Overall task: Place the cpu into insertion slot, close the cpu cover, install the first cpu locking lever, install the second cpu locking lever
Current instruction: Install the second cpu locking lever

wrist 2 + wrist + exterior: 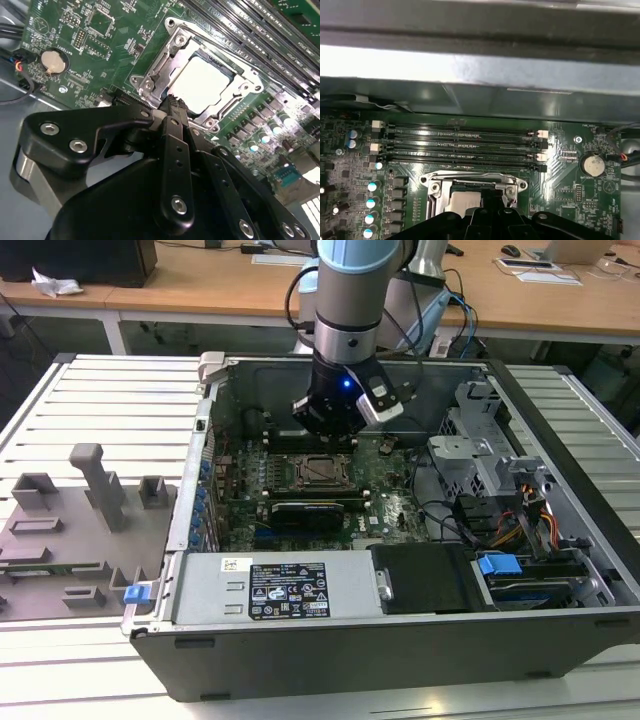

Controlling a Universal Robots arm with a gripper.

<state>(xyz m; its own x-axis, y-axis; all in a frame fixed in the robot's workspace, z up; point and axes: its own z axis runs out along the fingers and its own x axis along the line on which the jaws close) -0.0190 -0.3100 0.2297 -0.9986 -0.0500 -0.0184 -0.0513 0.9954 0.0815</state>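
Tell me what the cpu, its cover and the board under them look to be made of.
The cpu: dull silver-grey metal top, matte, soft even sheen. The cpu cover: thin bright metal plate, probably steel, with sharp glints and stamped edges. The board: green lacquered circuit laminate, likely fibreglass, glossy, with fine traces and soldered parts. The tool, black and matte, sits by the cover's edge.

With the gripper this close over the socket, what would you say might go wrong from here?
1. The gripper sits at the edge of the cover, which lies down around the cpu; a slip could scrape the chip or the board.
2. The memory slots run right beside the socket, so a sideways move could knock them.
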